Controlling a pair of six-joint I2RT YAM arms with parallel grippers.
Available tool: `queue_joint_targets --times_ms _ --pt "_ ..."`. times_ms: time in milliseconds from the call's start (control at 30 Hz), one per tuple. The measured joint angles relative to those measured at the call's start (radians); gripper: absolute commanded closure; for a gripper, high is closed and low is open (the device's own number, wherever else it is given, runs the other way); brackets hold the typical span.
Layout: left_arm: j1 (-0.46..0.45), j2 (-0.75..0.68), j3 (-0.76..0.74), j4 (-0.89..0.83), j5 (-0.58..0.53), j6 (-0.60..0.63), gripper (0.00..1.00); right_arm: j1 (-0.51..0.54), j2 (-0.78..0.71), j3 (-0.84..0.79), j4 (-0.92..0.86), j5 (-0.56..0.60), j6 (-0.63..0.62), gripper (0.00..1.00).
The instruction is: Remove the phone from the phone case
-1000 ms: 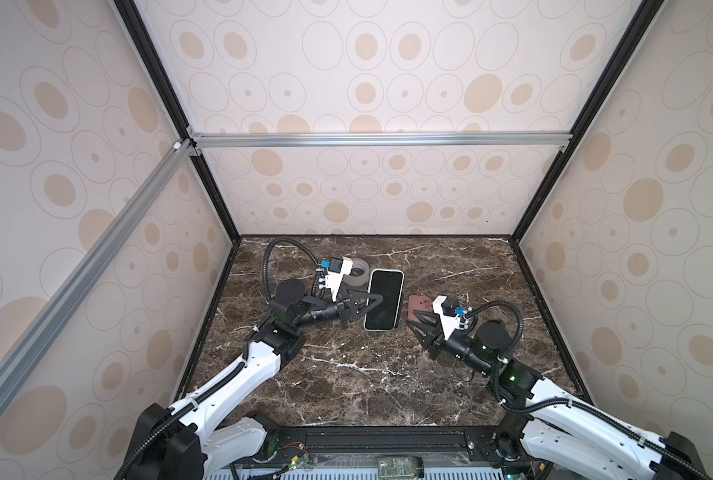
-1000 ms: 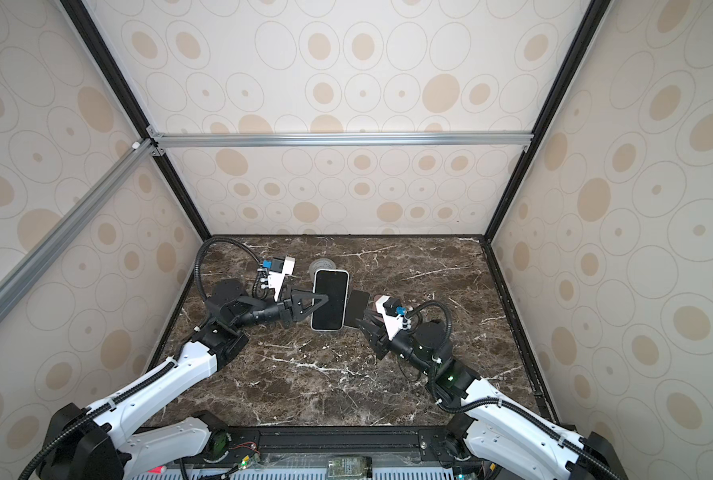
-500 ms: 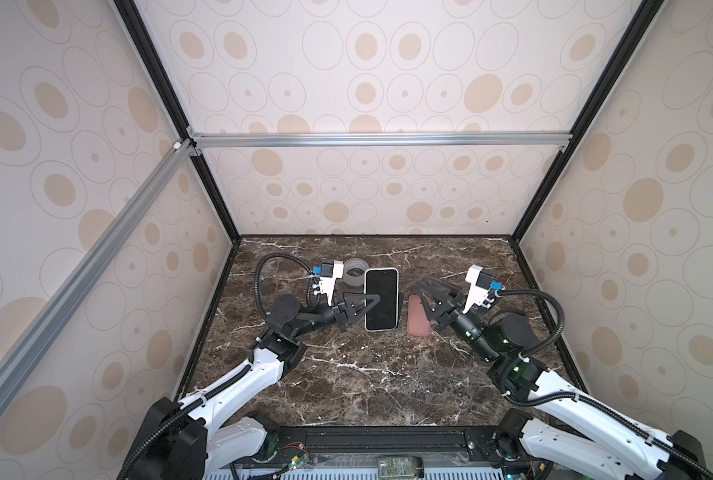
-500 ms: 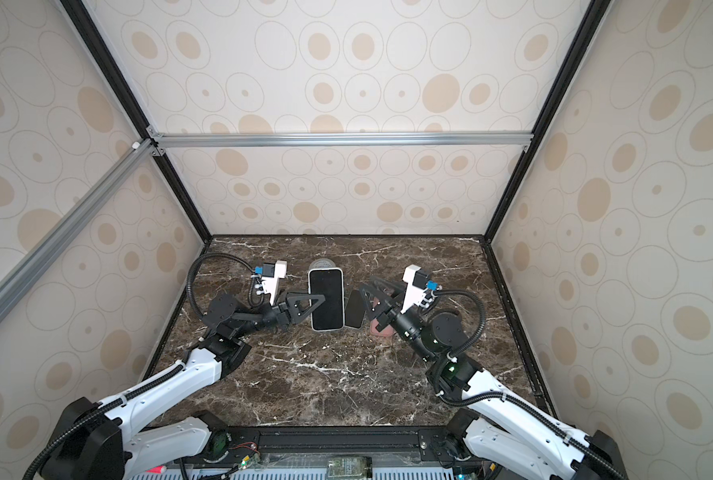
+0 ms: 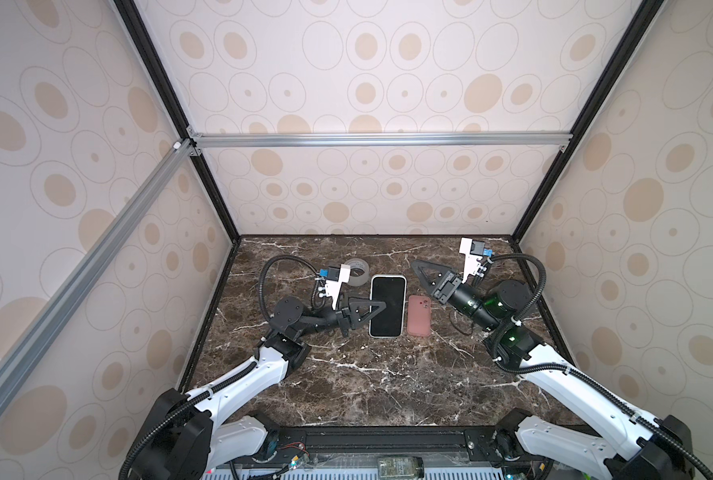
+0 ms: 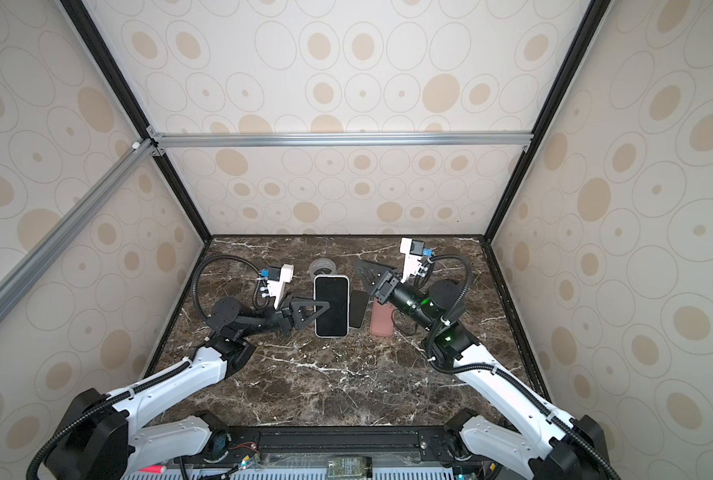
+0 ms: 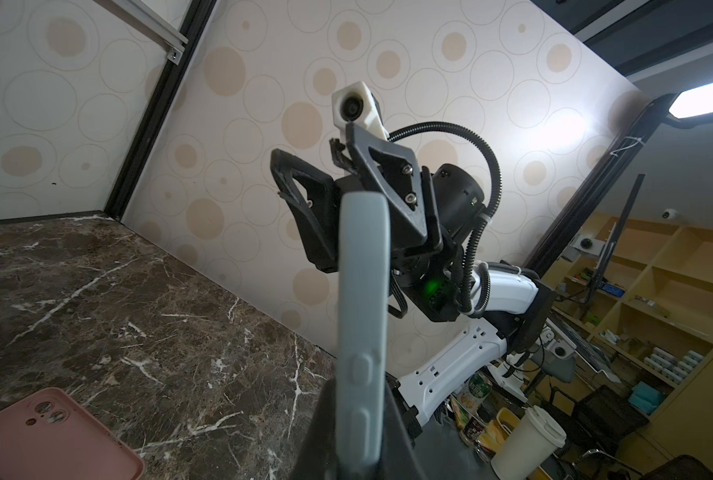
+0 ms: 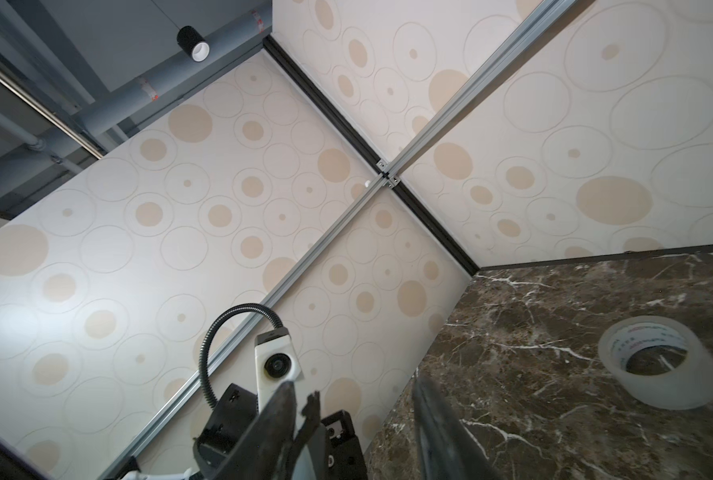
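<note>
The phone [image 5: 387,305] [image 6: 332,305], black screen facing the front with a pale rim, is held upright above the marble table. My left gripper [image 5: 382,306] [image 6: 328,305] is shut on its left long edge. In the left wrist view the phone's pale edge [image 7: 363,291] stands between the jaws. The pink phone case [image 5: 419,316] [image 6: 382,322] [image 7: 51,436] lies empty on the table just right of the phone, camera cutout up. My right gripper [image 5: 419,268] [image 6: 361,266] [image 8: 355,384] hangs open and empty, raised behind and right of the case.
A roll of clear tape [image 5: 357,272] [image 6: 321,266] [image 8: 658,361] lies on the table behind the phone, near my left wrist camera. Patterned walls close the table [image 5: 367,386] on three sides.
My right gripper has let go of the pink case, opened, and risen back. The case stays on the table. My left gripper keeps the phone, shifted slightly.
</note>
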State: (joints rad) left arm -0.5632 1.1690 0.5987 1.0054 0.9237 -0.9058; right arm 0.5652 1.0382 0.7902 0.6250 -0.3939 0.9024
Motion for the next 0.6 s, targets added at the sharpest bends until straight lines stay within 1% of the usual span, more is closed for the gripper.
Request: queue_joint_targets --times_ms 200,267,400,600 --pt "-0.001 0.007 0.0 0.018 0.036 0.01 1.0 -0.004 0.056 0.009 0.187 -0.132 0.077 0.57" --pt "-0.001 0.007 0.002 0.012 0.04 0.02 1.0 -0.004 0.066 0.012 0.218 -0.167 0.086 0.58" --pt "-0.004 0.005 0.003 0.009 0.041 0.035 1.0 -0.003 0.058 0.012 0.211 -0.211 0.075 0.6" --pt "-0.009 0.001 0.003 0.011 0.044 0.047 1.0 0.003 0.037 0.012 0.196 -0.223 0.063 0.61"
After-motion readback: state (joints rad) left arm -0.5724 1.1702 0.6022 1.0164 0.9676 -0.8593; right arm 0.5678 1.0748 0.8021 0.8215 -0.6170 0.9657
